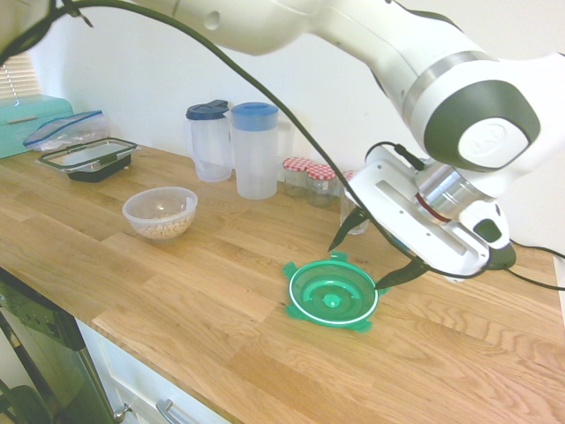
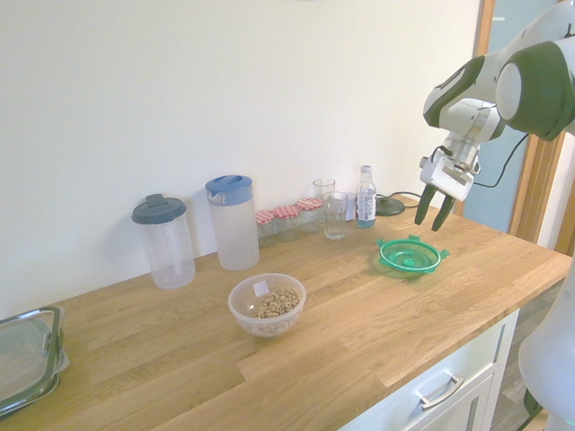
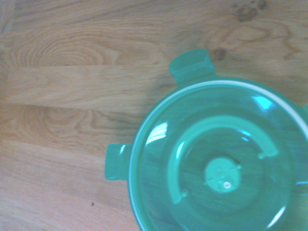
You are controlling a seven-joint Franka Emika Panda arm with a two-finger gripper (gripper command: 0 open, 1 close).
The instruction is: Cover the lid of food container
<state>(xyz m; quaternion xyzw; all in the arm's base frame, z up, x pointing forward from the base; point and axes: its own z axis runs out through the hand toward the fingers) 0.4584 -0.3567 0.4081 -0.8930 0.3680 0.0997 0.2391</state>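
The round green lid with clip tabs and a white rim ring lies flat on the wooden counter; it also shows in the second exterior view and fills the wrist view. My gripper hangs open just above the lid's far-right edge, its dark fingertips spread and holding nothing; from the other side the gripper sits above and slightly right of the lid. The food container, a small clear bowl of beige cereal, stands well apart from the lid along the counter.
Two tall clear jugs with blue lids stand at the wall, with small jars, a glass and a bottle beside them. A black-rimmed clear box sits at the counter's far end. A black disc lies behind the lid.
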